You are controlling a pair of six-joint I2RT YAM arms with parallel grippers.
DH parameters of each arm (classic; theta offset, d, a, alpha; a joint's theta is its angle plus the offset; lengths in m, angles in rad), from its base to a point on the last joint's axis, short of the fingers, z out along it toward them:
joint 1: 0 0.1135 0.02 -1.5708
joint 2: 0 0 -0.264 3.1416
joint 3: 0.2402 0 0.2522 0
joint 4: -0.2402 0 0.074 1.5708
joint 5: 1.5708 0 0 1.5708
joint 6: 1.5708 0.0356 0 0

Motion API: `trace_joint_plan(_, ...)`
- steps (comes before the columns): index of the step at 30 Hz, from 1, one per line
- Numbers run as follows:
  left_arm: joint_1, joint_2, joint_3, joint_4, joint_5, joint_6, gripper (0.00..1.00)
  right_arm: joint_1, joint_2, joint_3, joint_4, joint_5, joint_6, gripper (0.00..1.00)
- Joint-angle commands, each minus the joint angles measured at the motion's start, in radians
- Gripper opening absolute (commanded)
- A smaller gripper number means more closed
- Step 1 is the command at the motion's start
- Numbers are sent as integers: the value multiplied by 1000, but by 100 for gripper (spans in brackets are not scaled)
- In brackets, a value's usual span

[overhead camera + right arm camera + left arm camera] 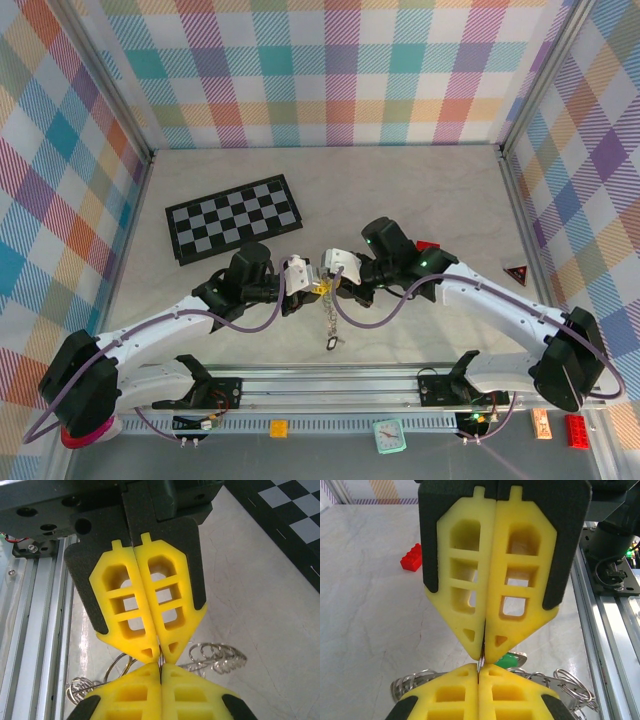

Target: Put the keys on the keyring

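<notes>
The left gripper (478, 671) and the right gripper (160, 667) are pressed tip to tip above the pale table (420, 190). Both pairs of yellow fingers are squeezed shut, and a thin bit of the big wavy silver metal keyring (220, 657) is pinched between them. The rest of it sticks out to both sides of the tips. The key with the green plastic head (510, 660) is seen just beside the tips.

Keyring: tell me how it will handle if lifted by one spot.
The keyring is thin wire in wavy loops, so probably light, slightly springy. Its loops spread wide to both sides, so a one-point grip would likely let it tilt or swing. Bare metal may slip.
</notes>
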Motion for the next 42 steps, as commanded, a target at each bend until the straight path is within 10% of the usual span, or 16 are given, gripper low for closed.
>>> trace_joint_plan(1, -7, -3, 15, 18, 22, 14, 0, -17, -63, -43, 109, -79, 42, 15)
trace_joint_plan(6, -8, -27, -22, 81, 31, -2, 0, -86, -95, -126, 170, -118, 107, 30)
trace_joint_plan(22, -8, -43, -47, 117, 43, -7, 0, -94, -57, -141, 142, -175, 84, 29)
trace_joint_plan(42, -8, -43, -49, 127, 46, -3, 0, -94, -23, -141, 121, -171, 73, 1)
